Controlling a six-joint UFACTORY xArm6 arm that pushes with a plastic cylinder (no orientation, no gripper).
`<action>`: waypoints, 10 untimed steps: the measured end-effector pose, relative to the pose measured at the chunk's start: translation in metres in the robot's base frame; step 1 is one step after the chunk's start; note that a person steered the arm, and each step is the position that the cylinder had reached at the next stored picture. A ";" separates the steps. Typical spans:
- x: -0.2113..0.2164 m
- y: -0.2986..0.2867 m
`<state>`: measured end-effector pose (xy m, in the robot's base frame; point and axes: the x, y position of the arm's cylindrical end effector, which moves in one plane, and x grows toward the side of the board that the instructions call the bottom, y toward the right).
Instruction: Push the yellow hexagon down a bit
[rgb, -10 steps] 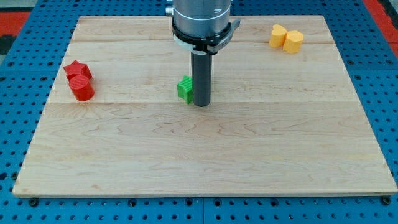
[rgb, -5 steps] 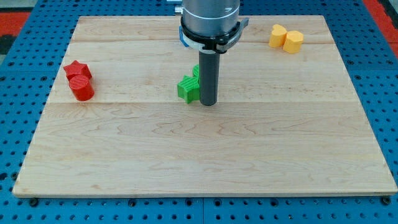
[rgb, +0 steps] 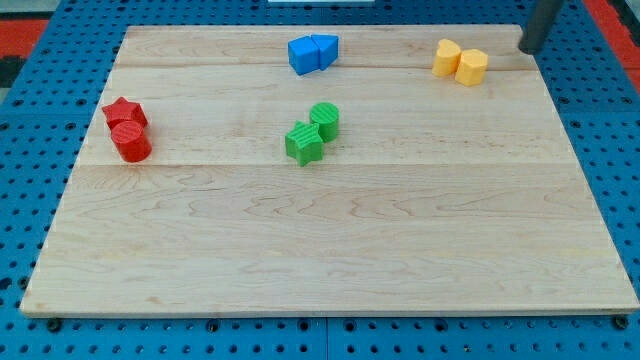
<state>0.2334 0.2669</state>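
A pale wooden board (rgb: 330, 250) lies on a blue pegboard base, and the blocks sit in four pairs across its upper half. At the view's left, a red star (rgb: 124, 110) touches a red cylinder (rgb: 131, 142) just below it. Near the middle, a green star (rgb: 303, 142) touches a green cylinder (rgb: 325, 118) up and to its right. Above them, close to the top edge, a blue cube (rgb: 303, 54) sits against a blue wedge-like block (rgb: 326, 47). Further right, a rounded yellow block (rgb: 447, 57) touches the yellow hexagon (rgb: 472, 67), which lies near the board's top right corner. My tip (rgb: 527, 50) stands just right of the hexagon and slightly above it, apart from it; there is no gripper on this arm, only the rod, so nothing opens or closes. To do the push well, I judge the tip should first move to a spot directly above the hexagon's centre, toward the view's top, without brushing it. Then it should travel straight down the view for a short stroke. An off-centre contact would probably spin the hexagon or drag its yellow neighbour along.
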 end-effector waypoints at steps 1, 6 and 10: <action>0.009 -0.023; 0.123 -0.062; 0.144 -0.082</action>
